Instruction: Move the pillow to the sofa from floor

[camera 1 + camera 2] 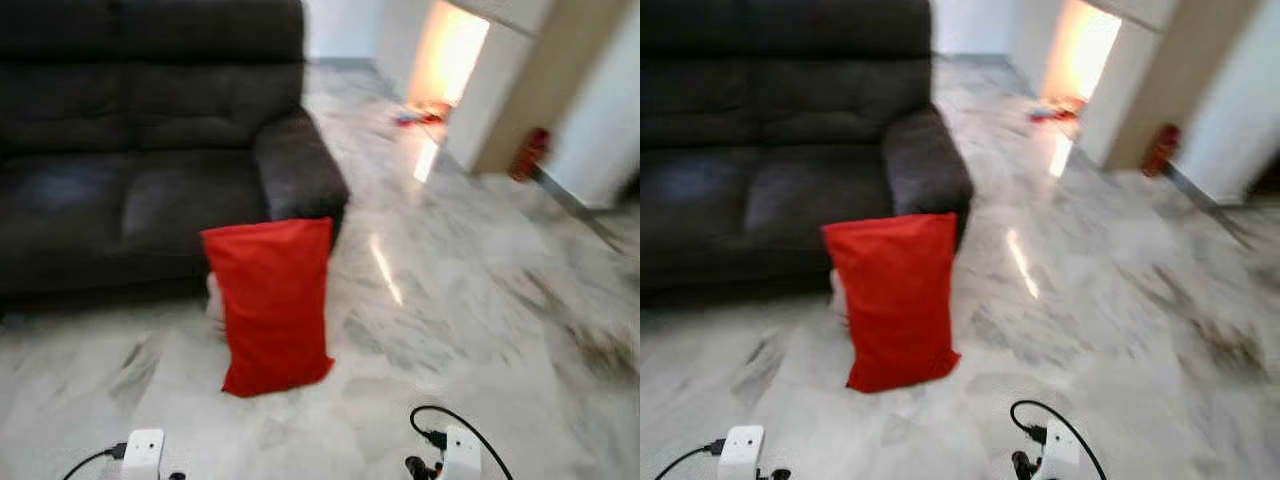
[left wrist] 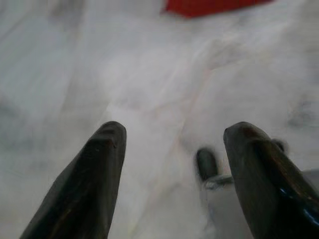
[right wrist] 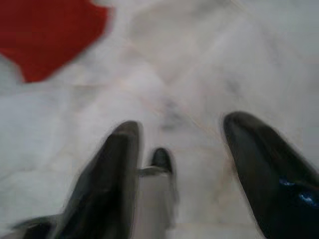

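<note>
Red pillow (image 1: 272,303) is standing on end on the marble floor (image 1: 470,310), long axis near vertical, top edge leaning slightly toward the robot's left, lower edge resting on the floor. It is sitting just in front of the dark sofa's (image 1: 130,140) right armrest (image 1: 298,165), its upper corner overlapping the armrest's front in the head views — whether it is actually touching the sofa cannot be told. Something pale is showing behind its lower left edge, too blurred to identify.

Sofa seat cushions are carrying nothing visible. No containers in the scene.

Left pincer (image 2: 172,149) is pointing down at the floor, its two black fingers spread well apart and gripping nothing; a strip of the pillow's red is showing at the far edge of its wrist view, well ahead of the fingertips. Right pincer (image 3: 182,144) is likewise over bare floor, fingers apart and empty, with a corner of the pillow showing well beyond them. In the head views the two wrists are sitting low at the near edge, the pillow lying ahead and between them, nearer the left one.

Background — a bright doorway (image 1: 450,55) is glowing to the right beyond the sofa, with small red objects (image 1: 420,113) on the floor near it, blurred.
</note>
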Available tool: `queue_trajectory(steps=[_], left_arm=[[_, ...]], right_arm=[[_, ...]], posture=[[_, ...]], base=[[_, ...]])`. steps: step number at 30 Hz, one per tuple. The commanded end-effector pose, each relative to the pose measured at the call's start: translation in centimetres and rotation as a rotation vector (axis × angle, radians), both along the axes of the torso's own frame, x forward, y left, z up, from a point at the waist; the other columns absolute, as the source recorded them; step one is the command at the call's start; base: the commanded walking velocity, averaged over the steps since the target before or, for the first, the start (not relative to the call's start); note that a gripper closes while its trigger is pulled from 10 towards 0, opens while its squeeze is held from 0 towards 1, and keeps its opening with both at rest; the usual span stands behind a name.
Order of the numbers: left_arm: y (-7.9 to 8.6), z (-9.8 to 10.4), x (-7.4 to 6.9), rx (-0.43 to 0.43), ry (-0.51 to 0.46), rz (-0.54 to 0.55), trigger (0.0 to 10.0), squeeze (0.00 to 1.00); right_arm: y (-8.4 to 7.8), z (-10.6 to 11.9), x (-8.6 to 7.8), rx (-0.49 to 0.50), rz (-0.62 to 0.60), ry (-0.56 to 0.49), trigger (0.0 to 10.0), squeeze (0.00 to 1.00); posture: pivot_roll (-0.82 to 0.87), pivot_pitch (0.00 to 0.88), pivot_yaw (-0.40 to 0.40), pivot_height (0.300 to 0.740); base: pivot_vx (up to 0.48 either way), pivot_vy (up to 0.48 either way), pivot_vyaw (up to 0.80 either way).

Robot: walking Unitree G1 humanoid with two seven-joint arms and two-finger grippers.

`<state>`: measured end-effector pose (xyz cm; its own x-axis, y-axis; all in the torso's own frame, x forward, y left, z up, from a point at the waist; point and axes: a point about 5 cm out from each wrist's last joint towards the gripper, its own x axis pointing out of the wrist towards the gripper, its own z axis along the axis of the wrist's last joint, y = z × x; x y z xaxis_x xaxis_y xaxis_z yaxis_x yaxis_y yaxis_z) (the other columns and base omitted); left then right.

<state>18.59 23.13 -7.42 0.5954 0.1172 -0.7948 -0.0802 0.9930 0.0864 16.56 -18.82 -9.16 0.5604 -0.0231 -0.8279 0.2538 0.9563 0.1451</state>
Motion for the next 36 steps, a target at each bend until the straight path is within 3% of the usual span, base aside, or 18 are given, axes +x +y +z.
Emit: queue_trajectory(steps=[1,16,36], left_arm=[[1.0,-0.4,-1.3,0.015,0.042,0.018,10.0,0.0],[-0.4,-0.8,-1.4,0.0,0.053,0.011,10.0,0.0],[-0.2,-0.6,-0.9,0.005,0.047,0.015,10.0,0.0]], right_arm=[[0.7,0.1,0.4,0.013,0.01,-0.009,10.0,0.0],[0.7,0.1,0.5,0.024,0.0,-0.02,10.0,0.0],[1.3,0.2,0.8,0.034,0.015,-0.028,10.0,0.0]], posture=[[-0.06,0.0,-0.057,0.74],[-0.05,0.0,-0.057,0.74],[-0.04,0.0,-0.053,0.74]], base=[[0.0,0.48,-0.8],[0.0,0.48,-0.05],[0.0,0.453,-0.77]])
